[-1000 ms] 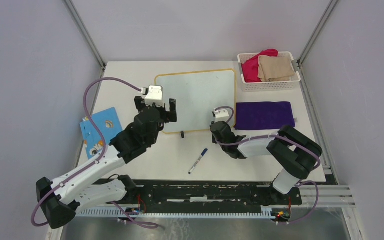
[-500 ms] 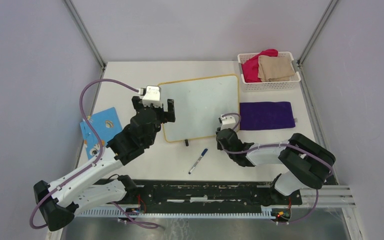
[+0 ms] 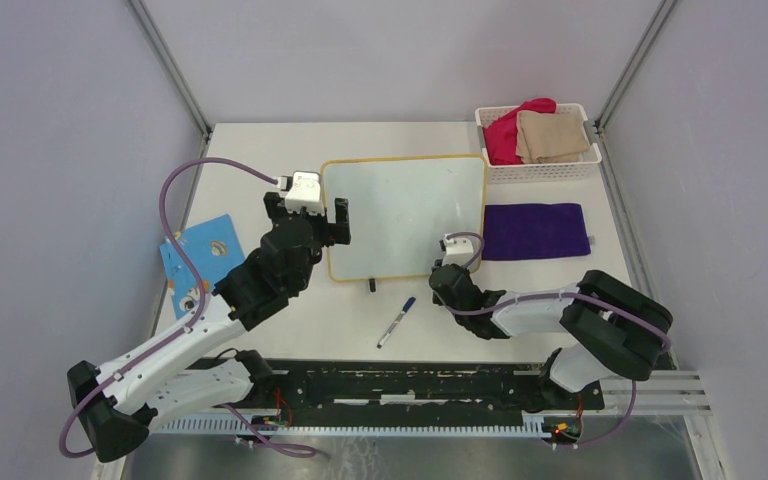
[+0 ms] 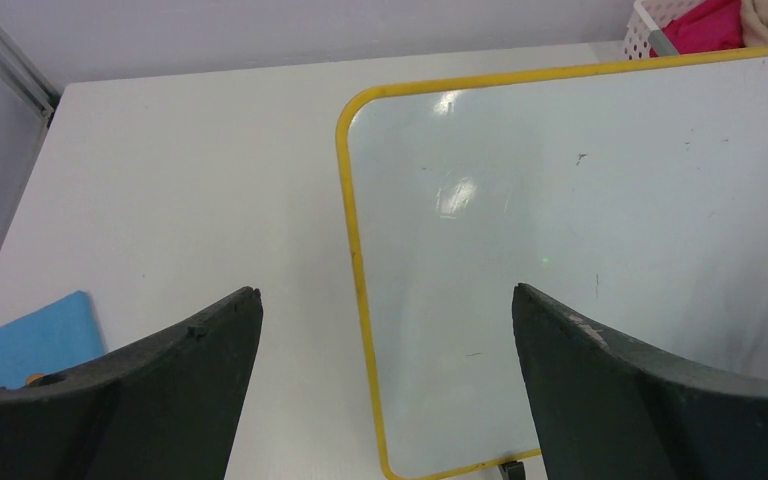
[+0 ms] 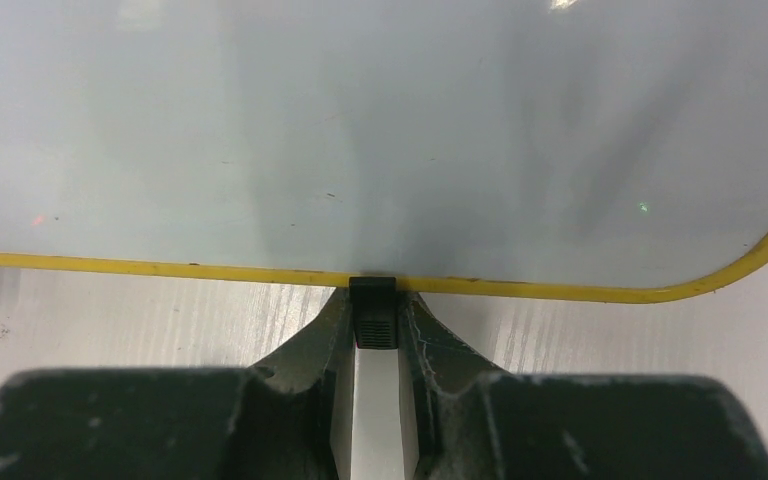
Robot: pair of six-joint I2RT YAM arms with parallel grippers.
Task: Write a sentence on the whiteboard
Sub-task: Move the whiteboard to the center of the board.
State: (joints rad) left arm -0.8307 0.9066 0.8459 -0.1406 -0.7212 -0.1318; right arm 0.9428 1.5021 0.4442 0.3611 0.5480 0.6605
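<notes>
The left gripper (image 4: 385, 292) hangs above the white table (image 4: 180, 190) with its jaws spread wide. One dark finger (image 4: 180, 375) sits low on the left and the other low on the right. Between them lies the whiteboard (image 4: 580, 260), its yellow rim (image 4: 352, 250) and a rounded corner running through the gap. The glossy surface carries glare patches and a few tiny dark specks. A small black foot (image 4: 509, 468) shows at the board's near edge. A blue card (image 4: 30, 340) peeks in at lower left. A white basket (image 4: 648, 15) holding pink cloth (image 4: 705, 22) sits at the top right.
</notes>
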